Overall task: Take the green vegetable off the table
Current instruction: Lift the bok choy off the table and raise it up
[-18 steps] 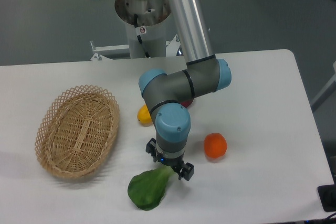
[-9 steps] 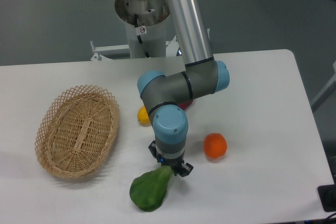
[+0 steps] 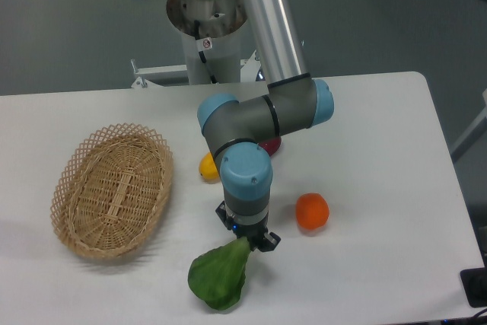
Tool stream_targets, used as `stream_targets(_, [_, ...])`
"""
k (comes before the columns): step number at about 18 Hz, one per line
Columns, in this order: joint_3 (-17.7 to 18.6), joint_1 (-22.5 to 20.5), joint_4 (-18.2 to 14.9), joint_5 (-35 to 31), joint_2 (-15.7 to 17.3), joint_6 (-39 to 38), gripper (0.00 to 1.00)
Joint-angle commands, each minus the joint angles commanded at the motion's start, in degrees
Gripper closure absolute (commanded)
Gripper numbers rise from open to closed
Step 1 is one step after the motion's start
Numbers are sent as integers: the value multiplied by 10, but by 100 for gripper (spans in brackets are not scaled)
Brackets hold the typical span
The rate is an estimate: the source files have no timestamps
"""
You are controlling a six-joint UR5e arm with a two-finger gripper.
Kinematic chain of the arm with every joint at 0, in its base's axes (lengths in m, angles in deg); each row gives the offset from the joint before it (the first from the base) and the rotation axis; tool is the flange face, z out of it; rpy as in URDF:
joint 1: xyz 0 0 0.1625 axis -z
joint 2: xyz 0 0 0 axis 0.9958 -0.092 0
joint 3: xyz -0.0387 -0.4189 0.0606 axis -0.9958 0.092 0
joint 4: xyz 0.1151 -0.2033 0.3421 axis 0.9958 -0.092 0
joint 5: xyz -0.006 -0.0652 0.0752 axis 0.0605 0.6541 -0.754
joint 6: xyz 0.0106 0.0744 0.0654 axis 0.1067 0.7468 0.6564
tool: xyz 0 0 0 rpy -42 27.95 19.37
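Observation:
The green vegetable (image 3: pixel 219 278) has a broad dark green leaf end at the lower left and a paler stem end that runs up into my gripper (image 3: pixel 245 240). My gripper points down over the white table (image 3: pixel 380 135), and its fingers are shut on the stem end. The leaf end hangs low near the table's front edge; I cannot tell whether it touches the table. The fingers show below the arm's blue wrist.
A woven wicker basket (image 3: pixel 112 189) lies at the left. A yellow fruit (image 3: pixel 208 167) sits just left of the arm, an orange fruit (image 3: pixel 312 211) to the right, and a dark red item (image 3: pixel 271 144) shows partly behind the arm's elbow.
My gripper has closed on the vegetable's stem. The vegetable has turned and shifted a little to the right, with the stem end raised.

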Motion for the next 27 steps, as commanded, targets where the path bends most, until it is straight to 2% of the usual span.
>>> stream_targets(4, [-2, -32, -28, -1, 34, 0, 84])
stream_targets(10, [-10, -76, -33, -3, 51, 10, 84])
stream_targets(13, [-17, -101, -63, -2, 62, 64, 83])
stream_targets(18, [-53, -122, -124, -3, 57, 96, 82])
stream_targets(22, [-58, -133, -121, -17, 53, 133, 81])
stream_targets(27, [-76, -144, -125, -18, 48, 136, 81])
